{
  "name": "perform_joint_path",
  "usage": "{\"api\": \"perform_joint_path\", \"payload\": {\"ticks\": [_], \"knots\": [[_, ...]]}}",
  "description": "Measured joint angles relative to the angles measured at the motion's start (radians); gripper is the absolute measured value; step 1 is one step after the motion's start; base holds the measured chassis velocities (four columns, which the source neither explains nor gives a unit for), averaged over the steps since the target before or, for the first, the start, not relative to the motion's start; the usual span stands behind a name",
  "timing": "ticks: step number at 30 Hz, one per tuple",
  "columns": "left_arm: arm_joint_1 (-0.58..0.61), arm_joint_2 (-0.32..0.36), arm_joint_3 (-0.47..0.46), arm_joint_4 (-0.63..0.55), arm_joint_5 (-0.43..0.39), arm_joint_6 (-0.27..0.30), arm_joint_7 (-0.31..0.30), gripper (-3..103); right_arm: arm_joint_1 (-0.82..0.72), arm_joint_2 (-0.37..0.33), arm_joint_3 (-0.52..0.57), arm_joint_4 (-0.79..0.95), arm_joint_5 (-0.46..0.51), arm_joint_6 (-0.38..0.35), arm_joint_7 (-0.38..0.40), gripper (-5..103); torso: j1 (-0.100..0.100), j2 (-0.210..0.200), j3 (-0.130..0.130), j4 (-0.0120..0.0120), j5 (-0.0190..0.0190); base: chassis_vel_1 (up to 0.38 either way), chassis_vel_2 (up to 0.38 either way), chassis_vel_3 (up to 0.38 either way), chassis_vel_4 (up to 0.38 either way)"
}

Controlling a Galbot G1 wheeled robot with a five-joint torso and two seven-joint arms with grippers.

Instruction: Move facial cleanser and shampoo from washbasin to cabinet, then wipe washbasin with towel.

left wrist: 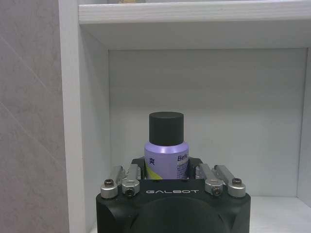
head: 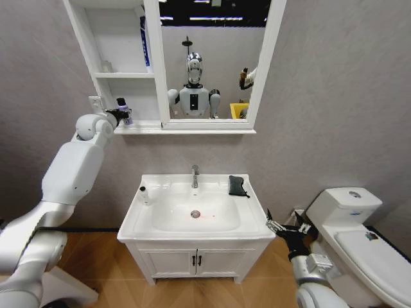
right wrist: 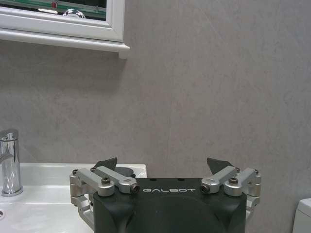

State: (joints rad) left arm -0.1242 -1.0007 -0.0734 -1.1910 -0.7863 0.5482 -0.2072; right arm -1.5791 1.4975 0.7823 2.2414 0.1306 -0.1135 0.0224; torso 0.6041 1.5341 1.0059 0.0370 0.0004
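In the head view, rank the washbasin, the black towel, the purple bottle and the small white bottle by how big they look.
1. washbasin
2. towel
3. purple bottle, held by the left gripper, and white bottle: too close to rank.

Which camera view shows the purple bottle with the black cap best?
The left wrist view: the purple bottle stands close, upright between the left gripper's fingers inside the cabinet. The head view shows it small and far. The right wrist view faces the wall.

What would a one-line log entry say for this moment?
left gripper: shut on purple bottle, at cabinet | right gripper: open, beside washbasin | towel: on washbasin
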Motion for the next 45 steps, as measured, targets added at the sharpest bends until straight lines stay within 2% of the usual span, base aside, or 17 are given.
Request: {"api": "perform_joint_path", "payload": {"ticks": [12, 14, 15, 19, 21, 23, 27, 28, 29, 31, 32, 34, 35, 38, 39, 41, 45], "knots": [[-0.016, -0.023, -0.004, 0.044, 0.014, -0.021, 0.000, 40, -0.009, 0.006, -0.002, 0.000, -0.007, 0.004, -0.002, 100, 0.000, 0.000, 0.000, 0.0003, -0.0005, 0.000, 0.000, 0.000, 0.000], [-0.015, -0.025, -0.004, 0.047, 0.013, -0.014, 0.000, 48, -0.013, 0.007, -0.003, 0.000, -0.009, 0.005, -0.003, 100, 0.000, 0.000, 0.001, 0.0004, -0.0015, 0.000, 0.000, 0.000, 0.000], [-0.015, -0.025, -0.004, 0.047, 0.013, -0.014, 0.000, 48, -0.013, 0.007, -0.003, 0.000, -0.009, 0.005, -0.003, 100, 0.000, 0.000, 0.001, 0.0004, -0.0015, 0.000, 0.000, 0.000, 0.000], [-0.023, -0.030, -0.008, 0.057, 0.014, -0.016, -0.001, 70, -0.013, 0.006, -0.005, -0.003, -0.012, 0.006, -0.006, 100, 0.000, 0.000, 0.000, 0.0002, -0.0006, 0.000, 0.000, 0.000, 0.000], [-0.025, -0.032, -0.009, 0.060, 0.015, -0.020, -0.001, 70, -0.012, 0.005, -0.006, -0.005, -0.012, 0.006, -0.007, 100, 0.000, 0.000, 0.000, 0.0003, -0.0006, 0.000, 0.000, 0.000, 0.000], [-0.031, -0.036, -0.013, 0.066, 0.016, -0.035, -0.002, 81, -0.007, 0.005, -0.008, -0.006, -0.013, 0.006, -0.007, 100, 0.000, 0.000, 0.000, 0.0003, -0.0005, 0.000, 0.000, 0.000, 0.000], [-0.026, -0.030, -0.030, 0.037, 0.017, -0.036, -0.012, 92, -0.002, 0.004, -0.010, -0.007, -0.013, 0.004, -0.007, 100, 0.000, 0.000, 0.000, -0.0001, -0.0004, 0.000, 0.000, 0.000, 0.000], [-0.006, -0.013, -0.048, -0.024, 0.004, -0.018, -0.031, 98, 0.002, 0.003, -0.010, -0.007, -0.013, 0.002, -0.007, 100, 0.001, 0.000, 0.000, 0.0000, -0.0002, 0.000, 0.000, 0.000, 0.000], [-0.006, -0.013, -0.048, -0.024, 0.004, -0.018, -0.031, 98, 0.002, 0.003, -0.010, -0.007, -0.013, 0.002, -0.007, 100, 0.001, 0.000, 0.000, 0.0000, -0.0002, 0.000, 0.000, 0.000, 0.000], [0.048, 0.026, -0.079, -0.155, -0.023, 0.016, -0.059, 100, 0.008, 0.000, -0.011, -0.007, -0.013, -0.001, -0.006, 100, 0.000, 0.000, 0.000, 0.0003, -0.0004, 0.000, 0.000, 0.000, 0.000], [0.048, 0.026, -0.079, -0.155, -0.023, 0.016, -0.059, 100, 0.008, 0.000, -0.011, -0.007, -0.013, -0.001, -0.006, 100, 0.000, 0.000, 0.000, 0.0003, -0.0004, 0.000, 0.000, 0.000, 0.000], [0.165, 0.090, -0.136, -0.330, -0.075, 0.042, -0.111, 100, 0.014, 0.000, -0.015, -0.012, -0.014, -0.003, -0.005, 100, 0.000, 0.000, 0.000, 0.0002, -0.0001, 0.000, 0.000, 0.000, 0.000], [0.165, 0.090, -0.136, -0.330, -0.075, 0.042, -0.111, 100, 0.014, 0.000, -0.015, -0.012, -0.014, -0.003, -0.005, 100, 0.000, 0.000, 0.000, 0.0002, -0.0001, 0.000, 0.000, 0.000, 0.000], [0.341, 0.166, -0.213, -0.560, -0.160, 0.070, -0.195, 100, 0.015, 0.002, -0.022, -0.022, -0.018, -0.002, -0.004, 100, 0.000, 0.000, 0.000, 0.0012, -0.0009, 0.000, 0.000, 0.000, 0.000], [0.341, 0.166, -0.213, -0.560, -0.160, 0.070, -0.195, 100, 0.015, 0.002, -0.022, -0.022, -0.018, -0.002, -0.004, 100, 0.000, 0.000, 0.000, 0.0012, -0.0009, 0.000, 0.000, 0.000, 0.000], [0.513, 0.186, -0.266, -0.730, -0.205, 0.079, -0.274, 100, 0.015, 0.005, -0.026, -0.029, -0.022, 0.002, -0.005, 100, 0.000, 0.000, 0.000, 0.0002, -0.0001, 0.000, 0.000, 0.000, 0.000], [0.641, 0.177, -0.283, -0.783, -0.157, 0.077, -0.291, 100, 0.015, 0.007, -0.028, -0.030, -0.023, 0.004, -0.005, 100, 0.000, 0.000, 0.000, 0.0000, -0.0004, 0.000, 0.000, 0.000, 0.000]]}}
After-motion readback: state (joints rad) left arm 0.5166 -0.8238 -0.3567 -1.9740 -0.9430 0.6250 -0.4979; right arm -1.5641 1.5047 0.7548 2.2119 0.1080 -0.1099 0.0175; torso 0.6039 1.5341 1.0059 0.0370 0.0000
